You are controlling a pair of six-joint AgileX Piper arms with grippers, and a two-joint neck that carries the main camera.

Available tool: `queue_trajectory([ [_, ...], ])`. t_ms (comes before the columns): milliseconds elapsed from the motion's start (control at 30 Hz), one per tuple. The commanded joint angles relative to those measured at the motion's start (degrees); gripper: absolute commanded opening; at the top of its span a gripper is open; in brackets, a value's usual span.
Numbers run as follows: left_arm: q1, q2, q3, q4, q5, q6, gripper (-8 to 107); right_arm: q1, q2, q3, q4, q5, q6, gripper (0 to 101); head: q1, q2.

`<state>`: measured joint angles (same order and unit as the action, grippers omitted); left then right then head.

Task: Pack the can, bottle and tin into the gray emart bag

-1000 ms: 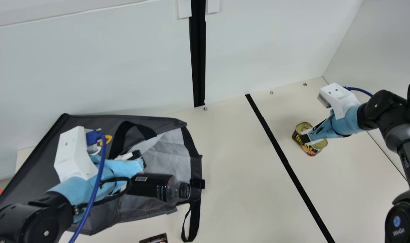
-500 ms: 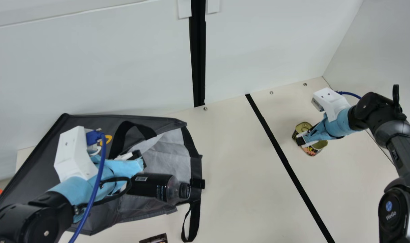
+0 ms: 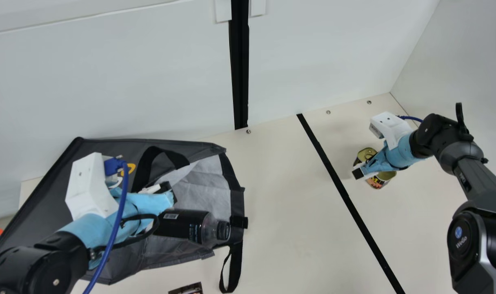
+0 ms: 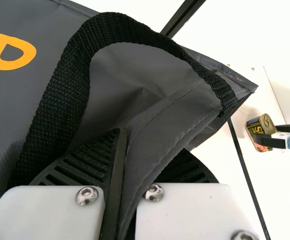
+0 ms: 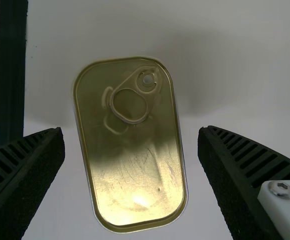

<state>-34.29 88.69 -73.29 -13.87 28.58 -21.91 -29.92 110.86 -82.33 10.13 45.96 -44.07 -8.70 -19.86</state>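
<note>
Cream table [image 3: 280, 212]; tin [image 5: 130, 150] on it lid up, well right of the bag [image 3: 207, 175]. Right pincer [image 5: 131, 132] nearer, spread above, one finger off each long side, tin's axis slightly skewed between. Left pincer [image 4: 145, 150] pinching bag edge.

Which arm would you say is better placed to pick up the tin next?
The right gripper, I'd judge: its fingers stand open on either side of the tin, while the left gripper pinches the gray bag.
</note>
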Motion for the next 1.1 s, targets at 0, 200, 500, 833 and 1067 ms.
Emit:
queue_trajectory([
  [0, 0.0, 0.0, 0.0, 0.0, 0.0, 0.0, 10, 0.1, 0.4, -0.1, -0.1, 0.0, 0.3, 91, -1.3, -0.1],
  [200, 0.0, 0.0, 0.0, 0.0, 0.0, 0.0, 10, 0.4, 1.3, -0.4, -0.4, 0.0, 0.7, 57, -1.3, -0.1],
  [500, 0.0, 0.0, 0.0, 0.0, 0.0, 0.0, 10, 1.0, 1.3, -0.9, -0.3, 0.3, 0.8, 0, -1.3, -0.1],
  [833, 0.0, 0.0, 0.0, 0.0, 0.0, 0.0, 10, 2.2, -0.9, -0.6, 0.5, 0.7, -0.4, 0, -1.3, -0.1],
  [1067, 0.0, 0.0, 0.0, 0.0, 0.0, 0.0, 10, 3.3, -3.3, 0.6, 1.2, 0.7, -1.6, 0, -1.3, -0.1],
])
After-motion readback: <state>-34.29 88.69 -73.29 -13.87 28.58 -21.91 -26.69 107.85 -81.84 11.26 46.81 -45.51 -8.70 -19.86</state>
